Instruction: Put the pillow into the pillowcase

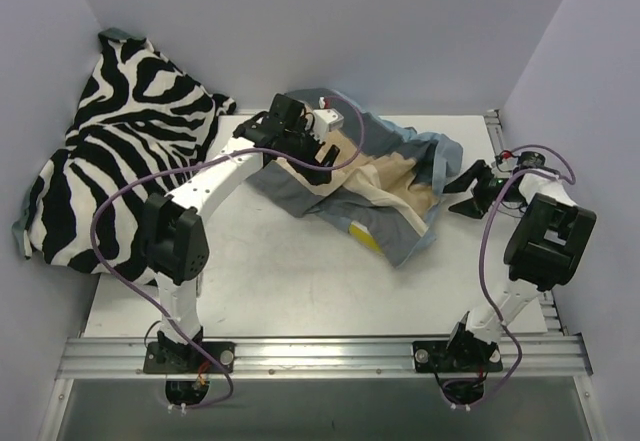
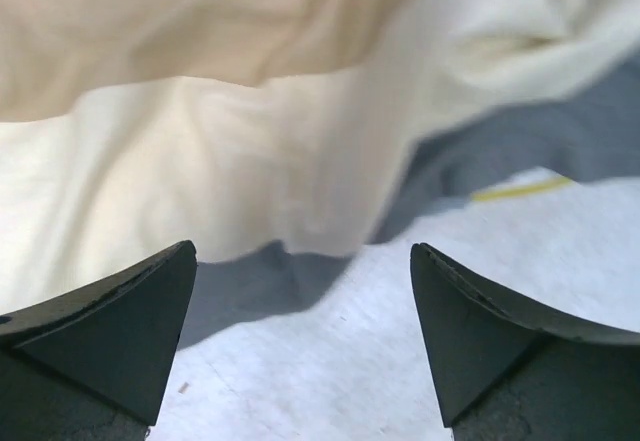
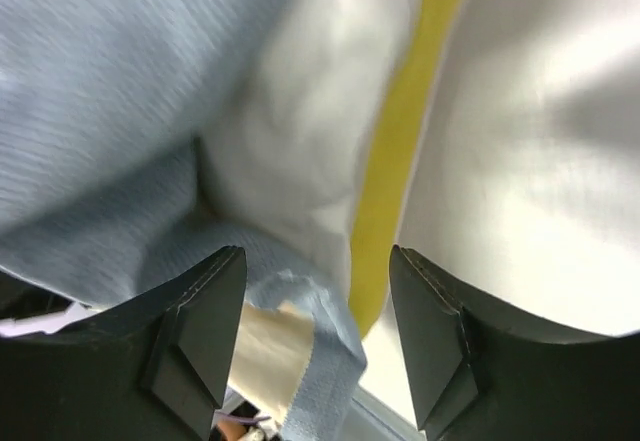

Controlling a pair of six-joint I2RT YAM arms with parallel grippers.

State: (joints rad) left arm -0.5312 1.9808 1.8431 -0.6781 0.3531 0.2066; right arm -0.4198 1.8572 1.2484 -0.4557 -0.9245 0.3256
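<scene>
Near edge: Both arm bases are bolted here. The white tabletop (image 1: 300, 291) carries the work closer to its far edge.
Right pincer: My right gripper (image 3: 318, 256) sits near the right edge, just beside the right end of the bundle. Its jaws stand partly apart. A light-blue hem hangs loose in the gap and I see neither pad pressing on it, so I judge that nothing is held.
Yellow strip: The white tabletop and the pillowcase's yellow strip show in the right wrist view directly ahead of that pincer.
Pillowcase: The thin grey-blue cloth sack with tan and cream stripes (image 1: 410, 236) lies rumpled across the middle of the tabletop, empty and apart from the pillow. None of the pillow is inside.
Long axis: The bundle runs roughly left to right, with one arm at each end.
Left pincer: My left gripper (image 2: 302, 251) is at the bundle's far-left end. Its jaws are wide and empty over bare tabletop, with cloth folds just ahead.
Deciding relation: The empty pillowcase's right end lies straight ahead of the right pincer, which is the nearer arm. I judge the hem there must be drawn over the pillow.
Far-left corner: The black-and-white zebra-print pillow lies at the left edge, apart from the pillowcase.
</scene>
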